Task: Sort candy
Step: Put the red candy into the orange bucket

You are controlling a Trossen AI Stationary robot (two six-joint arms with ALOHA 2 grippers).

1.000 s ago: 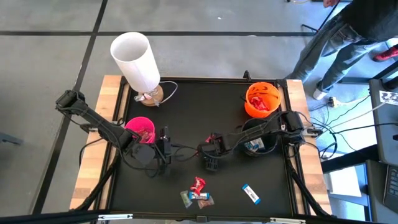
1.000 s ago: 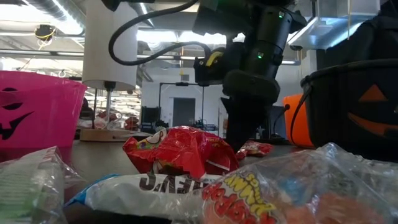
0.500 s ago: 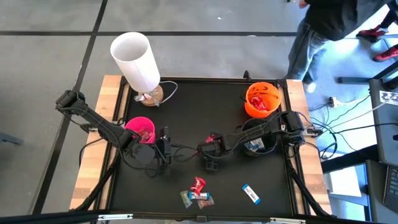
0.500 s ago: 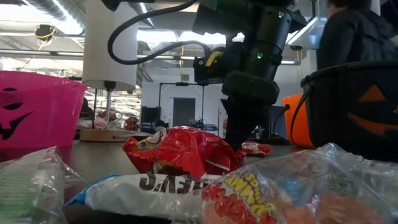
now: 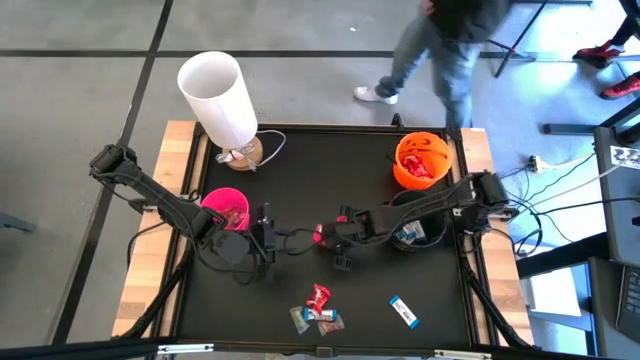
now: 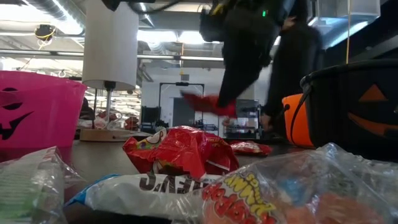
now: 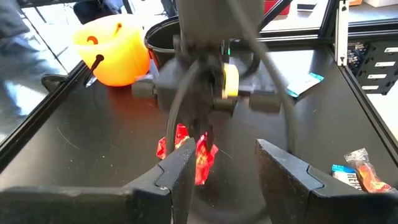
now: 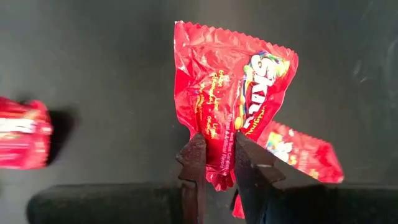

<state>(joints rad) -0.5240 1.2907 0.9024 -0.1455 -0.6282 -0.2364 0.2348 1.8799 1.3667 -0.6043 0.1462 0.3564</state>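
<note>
My right gripper hangs over the middle of the black table, shut on a red candy packet, which the low view shows in the air. One more red candy lies on the table beneath it. My left gripper waits open beside the pink bowl, its fingers pointing at the lifted packet. A small heap of candy and a blue-and-white piece lie near the front edge. My right gripper pinches the red packet between its two fingers at one crimped end. The fingers come from above, slanting down. The packet is lifted clear of the table and tilted, with the rest of the wrapper standing out past the fingertips.
An orange pumpkin bowl stands at the far right with red candy in it, and a black bowl sits nearer, under the right arm. A white lamp stands at the far left. A person walks past the far edge.
My right gripper has taken hold of the red packet and risen; the packet, which lay on the table, now hangs clear of it. One red candy stays on the table below. The person behind the table has walked toward the left.
</note>
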